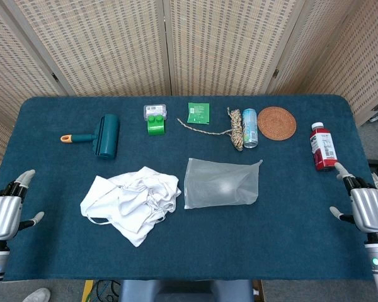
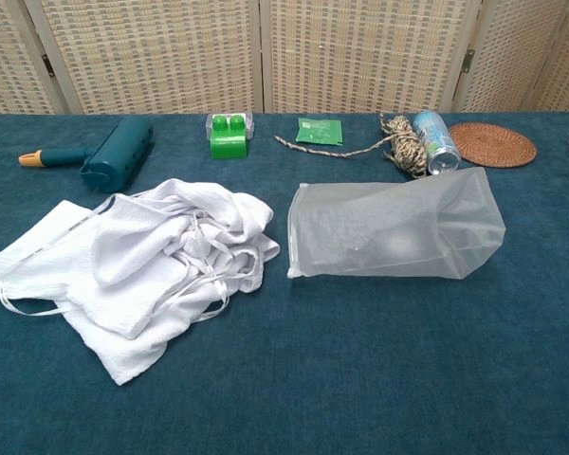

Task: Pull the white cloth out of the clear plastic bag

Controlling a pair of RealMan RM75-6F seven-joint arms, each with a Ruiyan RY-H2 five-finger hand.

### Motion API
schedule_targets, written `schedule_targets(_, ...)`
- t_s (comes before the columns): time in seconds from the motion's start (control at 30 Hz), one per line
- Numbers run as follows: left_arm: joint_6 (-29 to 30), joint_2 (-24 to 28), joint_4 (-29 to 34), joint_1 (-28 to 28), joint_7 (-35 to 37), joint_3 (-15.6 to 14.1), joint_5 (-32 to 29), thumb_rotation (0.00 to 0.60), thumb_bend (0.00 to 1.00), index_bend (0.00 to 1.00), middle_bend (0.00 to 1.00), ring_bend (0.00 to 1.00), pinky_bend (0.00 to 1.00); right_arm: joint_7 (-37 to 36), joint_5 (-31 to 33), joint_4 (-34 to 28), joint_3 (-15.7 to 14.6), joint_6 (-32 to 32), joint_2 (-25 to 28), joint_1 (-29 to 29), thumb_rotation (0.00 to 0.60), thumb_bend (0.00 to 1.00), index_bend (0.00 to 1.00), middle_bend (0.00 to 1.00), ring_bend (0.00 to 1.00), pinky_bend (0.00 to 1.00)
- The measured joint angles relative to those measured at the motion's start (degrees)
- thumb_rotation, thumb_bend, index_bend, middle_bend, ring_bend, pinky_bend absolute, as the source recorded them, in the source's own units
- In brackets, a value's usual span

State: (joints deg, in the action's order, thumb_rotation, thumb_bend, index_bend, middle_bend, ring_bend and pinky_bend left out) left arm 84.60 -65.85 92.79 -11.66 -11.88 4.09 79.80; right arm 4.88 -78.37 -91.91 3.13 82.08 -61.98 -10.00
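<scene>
Head view showed cloth (image 1: 133, 201) fully clear of bag (image 1: 220, 184); left hand (image 1: 4, 212) and right hand (image 1: 367, 206), both released and empty, needed only to park off the surface (image 1: 290, 239).

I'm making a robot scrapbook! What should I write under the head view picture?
White cloth lies out beside the clear plastic bag; left hand and right hand wait empty at the table's edges.

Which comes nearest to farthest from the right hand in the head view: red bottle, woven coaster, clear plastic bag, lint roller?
From the right hand:
1. Red bottle, at the table's right edge, just ahead of the hand.
2. Woven coaster, back right.
3. Clear plastic bag, centre.
4. Lint roller, back left.
</scene>
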Motion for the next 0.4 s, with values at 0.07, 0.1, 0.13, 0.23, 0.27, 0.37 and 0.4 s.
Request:
schedule_targets(0.07,0.5,0.0,0.3,0.6,-0.1,-0.4,0.4,0.6,0.0,0.07,0.15,0.23,0.42,-0.6,-0.4,0.0,0.0,1.0,0.2,0.8,0.6,0.0,0.11,0.29,0.3,0.5)
schedule_targets(0.1,0.5,0.0,0.3,0.7,-0.1,-0.4,0.5,0.6,0.0,0.07,0.15,0.23,0.42,-0.8,-0.5,0.0,0.1,1.3,0.3,1.0,0.6,0.0,0.11,0.29,0.3,0.5)
schedule_targets(0.13,0.6,-0.1,0.4,0.7,-0.1,-0.4,0.5,0.6,0.0,0.07,0.15,0.23,0.42,-1.0,-0.7,0.0,0.1,1.6,0.3,1.2,0.6,0.0,0.11,0.29,0.3,0.5)
schedule_targets(0.23,0.7,-0.4,0.5,1.0,-0.2,-0.5,0.8,0.6,0.0,0.07,0.15,0.23,0.42,-1.8,-1.2,0.1,0.3,2.5,0.3,1.8,0.6,0.0,0.11,0.29,0.3,0.5)
schedule_targets(0.27,0.6,-0.5,0.6,1.0,-0.4,-0.6,0.9,0.6,0.0,0.07,0.15,0.23,0.43,-2.0,-1.4,0.2,0.3,2.7,0.3,2.0,0.6,0.0,0.11,0.29,0.3,0.5)
schedule_targets(0.37,0.5,-0.8,0.6,1.2,-0.5,-0.6,1.0,0.6,0.0,0.07,0.15,0.23,0.43,-2.1,-1.6,0.4,0.6,2.5,0.2,2.1,0.6,0.0,0.11,0.29,0.3,0.5)
schedule_targets(0.4,0.4,-0.9,0.6,1.2,-0.5,-0.6,1.0,0.6,0.0,0.07,0.15,0.23,0.43,-2.1,-1.7,0.5,0.7,2.4,0.1,2.1,0.6,0.0,0.11,0.29,0.3,0.5)
